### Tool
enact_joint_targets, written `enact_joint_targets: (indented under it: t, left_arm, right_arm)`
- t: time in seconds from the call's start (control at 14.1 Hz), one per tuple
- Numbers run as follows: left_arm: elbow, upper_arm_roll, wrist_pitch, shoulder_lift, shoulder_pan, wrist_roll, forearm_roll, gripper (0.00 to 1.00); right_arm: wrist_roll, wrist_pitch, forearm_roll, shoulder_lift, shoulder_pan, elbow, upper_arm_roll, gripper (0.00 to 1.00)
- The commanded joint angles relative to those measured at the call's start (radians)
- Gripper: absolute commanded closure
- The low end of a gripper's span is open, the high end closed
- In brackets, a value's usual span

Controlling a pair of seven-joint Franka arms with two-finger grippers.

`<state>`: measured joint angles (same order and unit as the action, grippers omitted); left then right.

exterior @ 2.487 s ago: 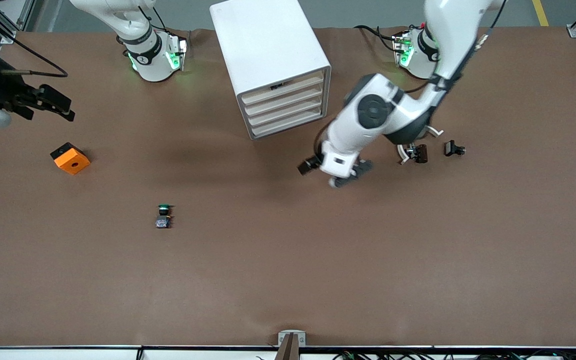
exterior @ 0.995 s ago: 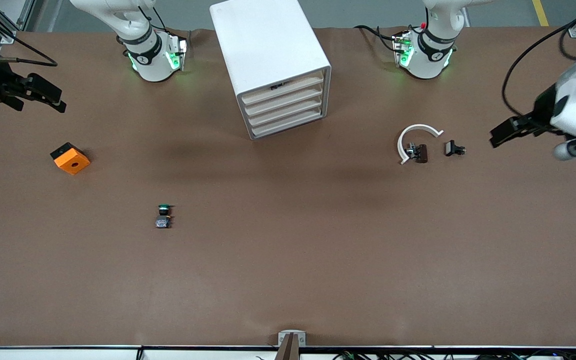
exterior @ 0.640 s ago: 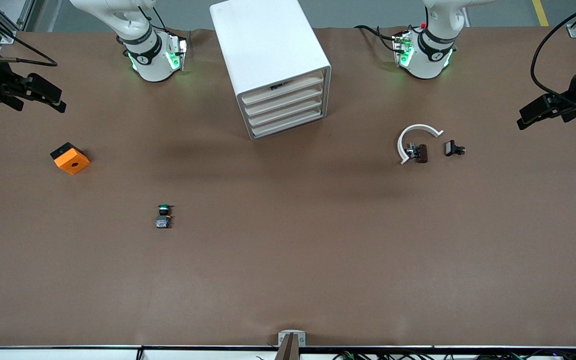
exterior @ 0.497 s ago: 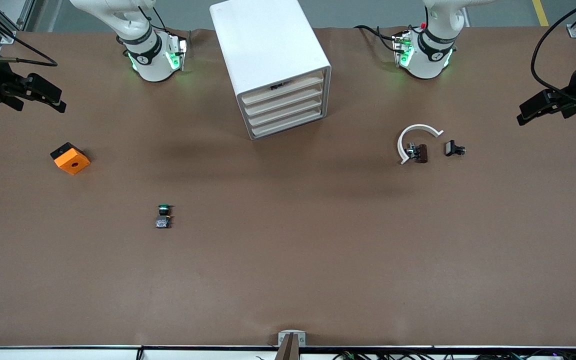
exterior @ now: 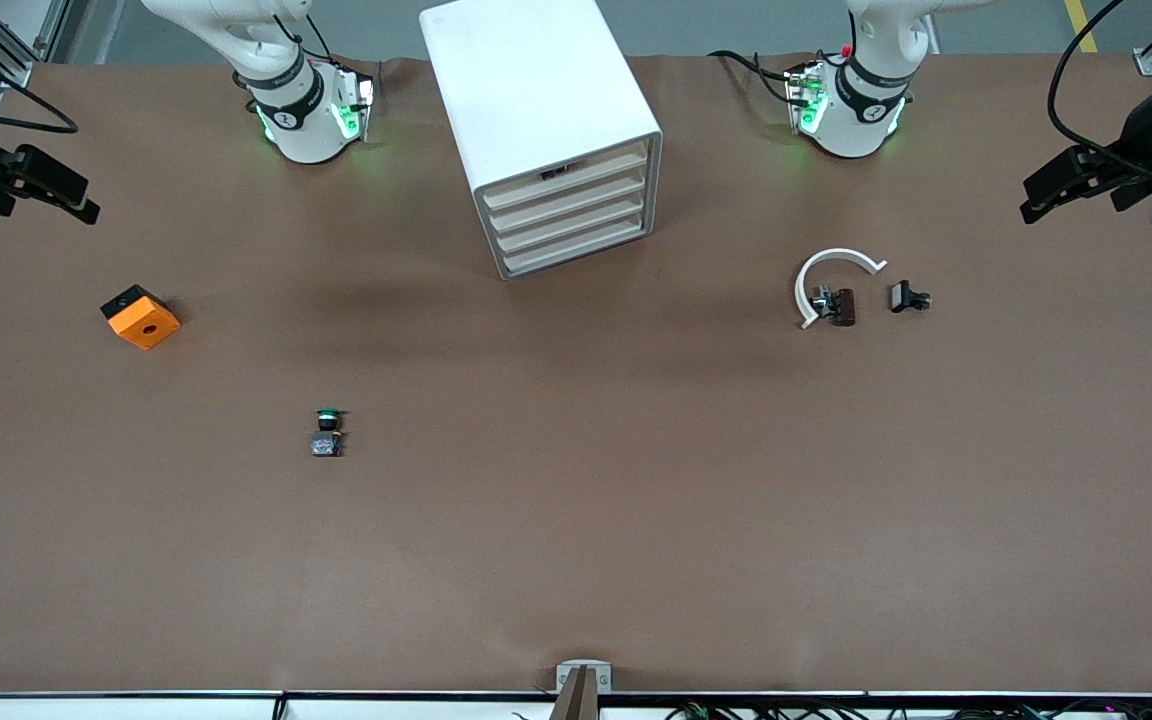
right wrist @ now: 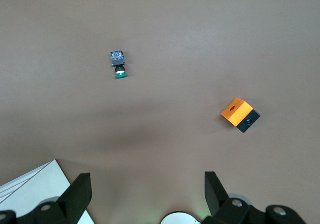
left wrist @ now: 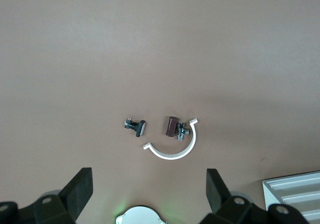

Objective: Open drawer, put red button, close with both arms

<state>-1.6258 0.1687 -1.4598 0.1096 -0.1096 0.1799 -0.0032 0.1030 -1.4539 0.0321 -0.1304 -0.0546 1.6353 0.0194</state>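
Observation:
The white cabinet (exterior: 536, 100) stands between the two arm bases. Its four cream-fronted drawers (exterior: 568, 215) all look pushed in. The red button is not in view. My left gripper (exterior: 1038, 198) is open and empty, high over the table at the left arm's end; it also shows in the left wrist view (left wrist: 149, 176). My right gripper (exterior: 76, 198) is open and empty, high over the table at the right arm's end; it also shows in the right wrist view (right wrist: 147, 176).
A green-capped button (exterior: 327, 432) lies nearer the front camera than the cabinet. An orange cube with a hole (exterior: 140, 316) lies below my right gripper. A white C-shaped clip (exterior: 831, 262), a brown part (exterior: 841, 306) and a small black part (exterior: 908, 297) lie toward the left arm's end.
My left arm has swung from in front of the cabinet out to the left arm's end of the table. My right gripper has drifted a little farther outward. The table's objects have not moved.

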Motion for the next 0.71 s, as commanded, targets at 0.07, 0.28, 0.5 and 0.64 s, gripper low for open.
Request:
enact_joint_targets:
  t: [0.07,0.28,0.5,0.64]
  left_arm:
    - [-0.008,-0.005,0.001,0.009,0.002,-0.013,-0.011,0.00]
    - [0.004,-0.005,0.001,0.002,0.002,0.001,-0.011,0.00]
    - [0.006,-0.005,0.001,0.001,0.002,0.004,-0.009,0.00]
    - [0.006,-0.005,0.001,0.001,0.002,0.004,-0.007,0.00]
  right_arm:
    - [-0.008,0.020,-0.009,0.008,-0.013,-0.025,0.014,0.00]
    - [-0.008,0.018,-0.009,0.008,-0.013,-0.025,0.014,0.00]
    - [-0.008,0.017,-0.009,0.009,-0.011,-0.025,0.014,0.00]
    - [-0.008,0.017,-0.009,0.009,-0.011,-0.025,0.014,0.00]
